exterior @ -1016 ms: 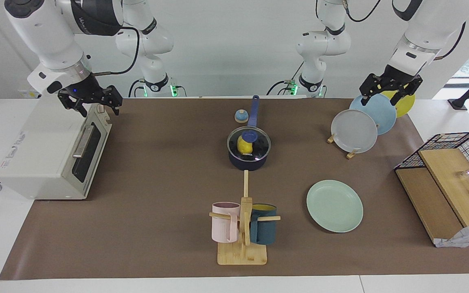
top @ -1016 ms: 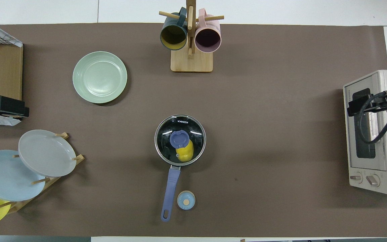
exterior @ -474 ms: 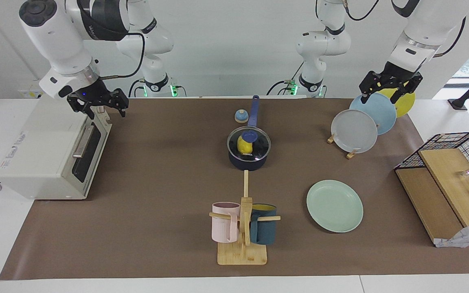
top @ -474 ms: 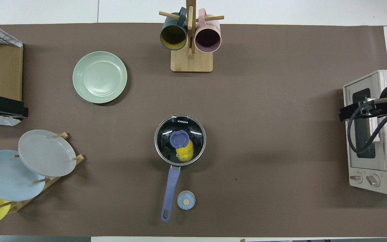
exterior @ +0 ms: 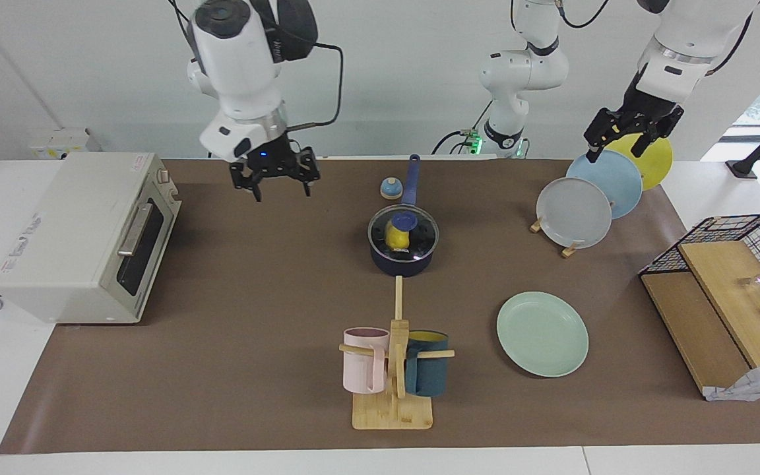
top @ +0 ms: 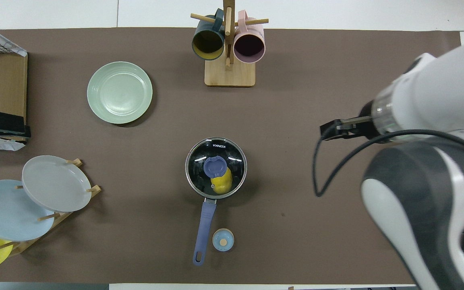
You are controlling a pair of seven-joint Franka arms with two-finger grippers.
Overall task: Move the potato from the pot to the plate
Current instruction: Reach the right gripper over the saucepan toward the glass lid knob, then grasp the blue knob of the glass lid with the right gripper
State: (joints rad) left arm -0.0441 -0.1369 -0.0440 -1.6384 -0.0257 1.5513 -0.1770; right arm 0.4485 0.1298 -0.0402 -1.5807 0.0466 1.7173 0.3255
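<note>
Small yellow egg-shaped potato point(exterior: 394, 235) sits in the lidded navy saucepan point(exterior: 402, 258), well clear of right gripper point(exterior: 275, 183), fingers wide, empty. Left gripper point(exterior: 625, 136) waits open over racked plates; mint-green plate point(exterior: 542, 334) bare.

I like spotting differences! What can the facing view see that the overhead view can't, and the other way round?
Only the facing view shows the toaster oven and one arm base. It also shows the right gripper, open, up over the mat.

Only the overhead view looks down into the teal mug and pink mug.

Both show the lidded pot with the potato inside, the empty mint plate, and the left gripper, open, by the plate rack.
</note>
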